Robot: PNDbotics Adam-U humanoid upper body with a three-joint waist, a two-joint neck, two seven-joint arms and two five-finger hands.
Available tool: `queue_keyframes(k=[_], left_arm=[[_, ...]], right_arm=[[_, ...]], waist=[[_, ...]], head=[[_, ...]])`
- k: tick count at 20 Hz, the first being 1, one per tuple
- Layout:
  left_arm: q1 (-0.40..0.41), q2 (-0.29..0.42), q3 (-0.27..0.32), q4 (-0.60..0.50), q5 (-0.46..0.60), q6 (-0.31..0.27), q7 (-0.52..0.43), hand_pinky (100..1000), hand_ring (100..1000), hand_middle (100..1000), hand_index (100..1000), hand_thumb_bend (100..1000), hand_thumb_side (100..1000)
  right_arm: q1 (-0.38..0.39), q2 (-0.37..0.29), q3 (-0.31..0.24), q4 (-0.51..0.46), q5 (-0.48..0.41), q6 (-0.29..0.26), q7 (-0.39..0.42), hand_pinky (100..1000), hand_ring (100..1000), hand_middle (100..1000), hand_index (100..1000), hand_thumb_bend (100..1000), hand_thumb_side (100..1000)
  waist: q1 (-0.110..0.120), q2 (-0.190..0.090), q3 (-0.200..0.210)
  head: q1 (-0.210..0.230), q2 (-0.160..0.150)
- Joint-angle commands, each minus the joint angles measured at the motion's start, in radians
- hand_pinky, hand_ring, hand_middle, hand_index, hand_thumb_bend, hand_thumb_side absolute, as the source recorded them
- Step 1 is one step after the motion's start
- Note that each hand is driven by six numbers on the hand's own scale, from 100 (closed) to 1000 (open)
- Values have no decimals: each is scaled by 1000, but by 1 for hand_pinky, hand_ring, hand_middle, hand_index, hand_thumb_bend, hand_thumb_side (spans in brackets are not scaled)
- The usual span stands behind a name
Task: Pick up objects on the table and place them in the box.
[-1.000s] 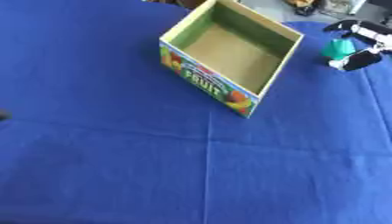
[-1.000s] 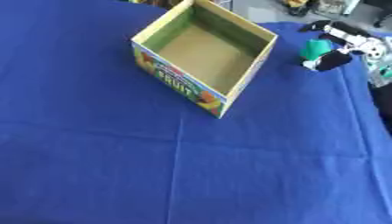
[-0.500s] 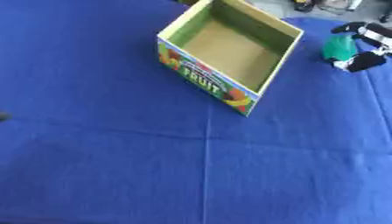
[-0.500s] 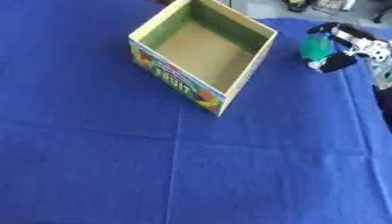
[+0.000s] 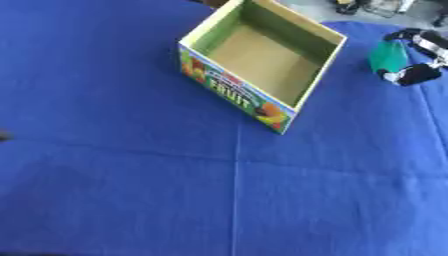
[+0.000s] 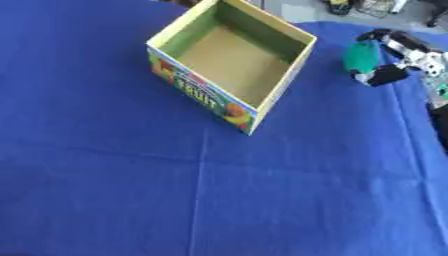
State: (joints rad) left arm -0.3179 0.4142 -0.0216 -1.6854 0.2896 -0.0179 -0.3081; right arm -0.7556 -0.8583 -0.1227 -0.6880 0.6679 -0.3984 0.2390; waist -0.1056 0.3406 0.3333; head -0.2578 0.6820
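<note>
An open cardboard box (image 6: 294,62) with fruit pictures and lettering on its front wall stands on the blue cloth, upper middle; its inside is bare. To its right, near the table's far edge, my right hand (image 6: 395,56) is black and silver, its fingers curled round a green object (image 6: 357,56). The hand and the green object are apart from the box, a short gap right of its right wall. I cannot tell whether the object touches the cloth. A small dark tip at the left edge (image 5: 3,135) may be my left hand.
The blue cloth (image 5: 219,200) covers the whole table, with fold lines crossing below the box. Beyond the far edge a grey floor with some dark items (image 5: 367,6) shows. The table's far edge runs close behind my right hand.
Almost nothing has changed: my right hand with the green object stays right of the box, and the box has not moved.
</note>
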Motion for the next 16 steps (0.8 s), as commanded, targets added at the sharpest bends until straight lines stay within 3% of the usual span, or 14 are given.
queue_keyframes(k=[1,6,16], left_arm=[[-11,29,-1,-22,3,-2,-8,866,689,573,678,416,1000],[-12,28,-1,-22,5,-3,-13,867,689,573,678,415,1000],[-10,26,-1,-23,7,-5,-23,868,688,575,680,414,1000]], right_arm=[[-7,-46,-4,9,19,4,4,887,971,891,927,224,100],[-6,-40,-1,28,25,14,26,866,943,882,924,100,100],[-5,-35,2,39,21,25,43,801,852,772,910,100,100]], waist=[[6,-14,1],[6,-12,2],[8,-13,-3]], head=[[-2,-14],[-1,-17],[-1,-16]])
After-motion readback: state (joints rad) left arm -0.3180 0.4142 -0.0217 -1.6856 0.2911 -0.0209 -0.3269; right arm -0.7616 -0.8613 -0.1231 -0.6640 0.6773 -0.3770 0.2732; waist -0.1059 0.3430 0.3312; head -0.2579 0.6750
